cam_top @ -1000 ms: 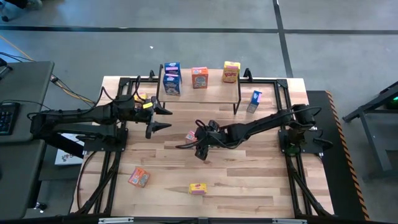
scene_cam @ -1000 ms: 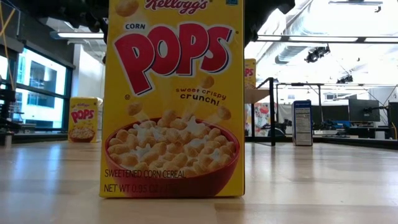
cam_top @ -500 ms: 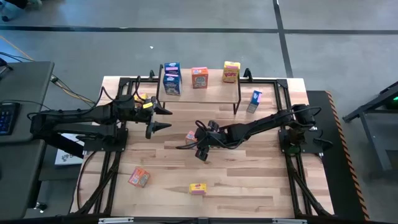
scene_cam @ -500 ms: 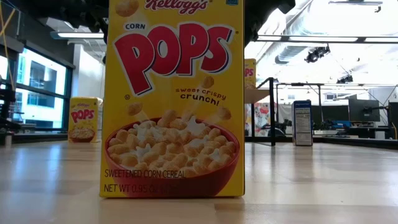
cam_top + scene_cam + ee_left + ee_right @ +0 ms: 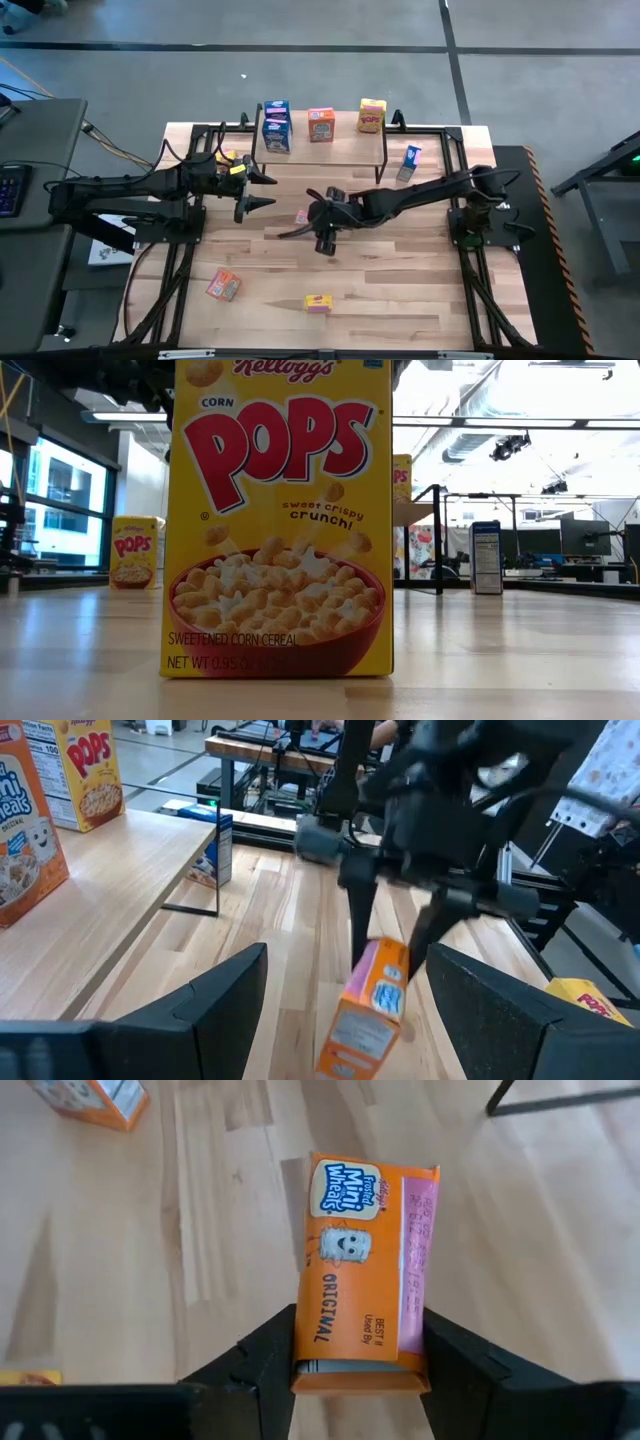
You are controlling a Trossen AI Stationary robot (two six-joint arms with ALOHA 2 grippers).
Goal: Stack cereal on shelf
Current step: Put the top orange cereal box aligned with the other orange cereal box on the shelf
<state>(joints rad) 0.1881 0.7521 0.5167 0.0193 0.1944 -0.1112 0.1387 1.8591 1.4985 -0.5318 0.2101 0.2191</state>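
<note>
**Orange box in the right claw, shelf about half filled**

I am holding an orange cereal box (image 5: 365,1260) clenched between the right gripper (image 5: 312,217)'s fingers, with a finger pressing on each long side; in the left wrist view it is hanging tilted, its lower end close to the tabletop. It is sitting just in front of the shelf (image 5: 345,142), near the middle of the table (image 5: 400,290).

On the shelf's plank I am counting a blue stack (image 5: 276,126) at its left end, one orange box (image 5: 321,124) in the middle and a yellow box (image 5: 372,115) at its right end. I judge the blue stack to be two boxes, though I cannot be sure from above.

Off the shelf I am seeing a blue box (image 5: 409,161) standing just right of it, an orange box (image 5: 223,286) lying and a yellow box (image 5: 318,303) standing well in front of it, and another yellow one (image 5: 227,157) partly hidden just left of it.

The left gripper (image 5: 262,190) is waiting with fingers spread, left of the shelf's front edge.

By my reckoning roughly half the job is remaining.
</note>
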